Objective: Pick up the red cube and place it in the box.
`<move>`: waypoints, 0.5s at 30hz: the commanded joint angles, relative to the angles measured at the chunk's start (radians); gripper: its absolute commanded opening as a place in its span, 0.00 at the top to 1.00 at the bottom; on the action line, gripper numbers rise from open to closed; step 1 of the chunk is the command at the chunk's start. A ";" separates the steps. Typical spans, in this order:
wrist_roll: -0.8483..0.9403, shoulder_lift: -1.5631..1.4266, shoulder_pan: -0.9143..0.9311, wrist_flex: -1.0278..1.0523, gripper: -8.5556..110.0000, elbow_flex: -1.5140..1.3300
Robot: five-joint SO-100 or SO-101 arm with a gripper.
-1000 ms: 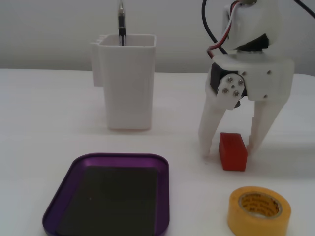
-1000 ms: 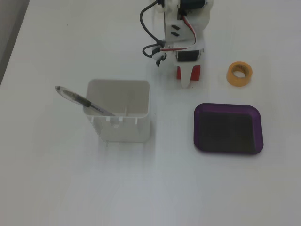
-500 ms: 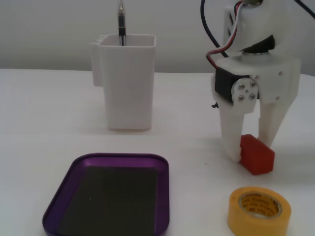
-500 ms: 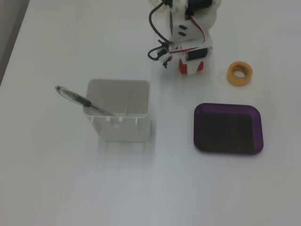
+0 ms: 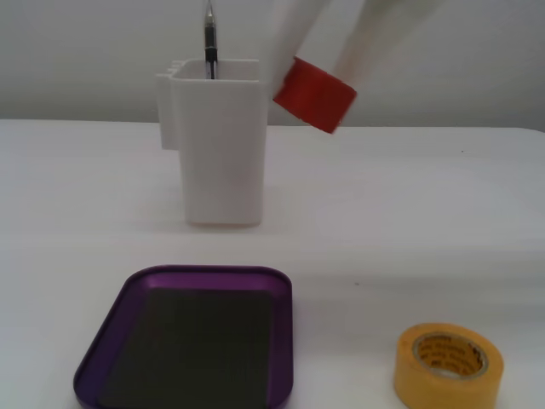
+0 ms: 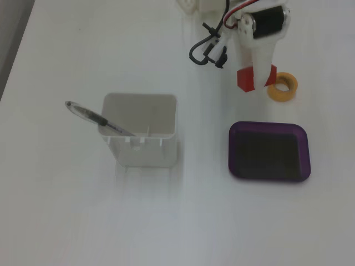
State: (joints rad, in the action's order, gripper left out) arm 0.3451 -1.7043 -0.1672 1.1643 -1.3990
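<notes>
1. The red cube (image 5: 314, 94) is seen held off the table, tilted, clamped between the two white fingers of the gripper (image 5: 317, 89) in the low fixed view; the jaws are closed on it.
2. In the high fixed view the red cube (image 6: 246, 78) is shown at the tip of the gripper (image 6: 255, 77), with red visible on both sides of the white finger that covers its middle.
3. The gap between cube and table is made plain only in the low fixed view, where the cube appears level with the rim of the white container (image 5: 219, 145).
4. The box (image 6: 270, 151) is shown empty in the high fixed view, its dark bottom bare, lying below the cube in that picture and apart from it.
5. In the low fixed view the box (image 5: 128, 294) is seen in the foreground, cut off by the lower edge.
6. The yellow tape roll (image 6: 283, 86) is seen just beside the gripper in the high fixed view; in the low one the roll (image 5: 449, 366) lies at lower right.
7. A pen (image 6: 97, 119) leaning out of the white container (image 6: 142, 145) is shown lengthwise from above, whereas only its upper end (image 5: 209, 38) is shown in the low view.
8. The arm's black motor (image 6: 269, 21) and cables (image 6: 208, 47) are visible only from above.
</notes>
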 commanded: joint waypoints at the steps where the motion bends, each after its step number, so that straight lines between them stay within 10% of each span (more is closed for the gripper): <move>1: -0.006 0.060 -0.003 -0.069 0.93 0.063; 15: -0.043 0.611 -0.041 -0.107 0.93 0.474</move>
State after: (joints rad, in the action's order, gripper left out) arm 0.3114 -1.1428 -0.1764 1.0508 -1.0538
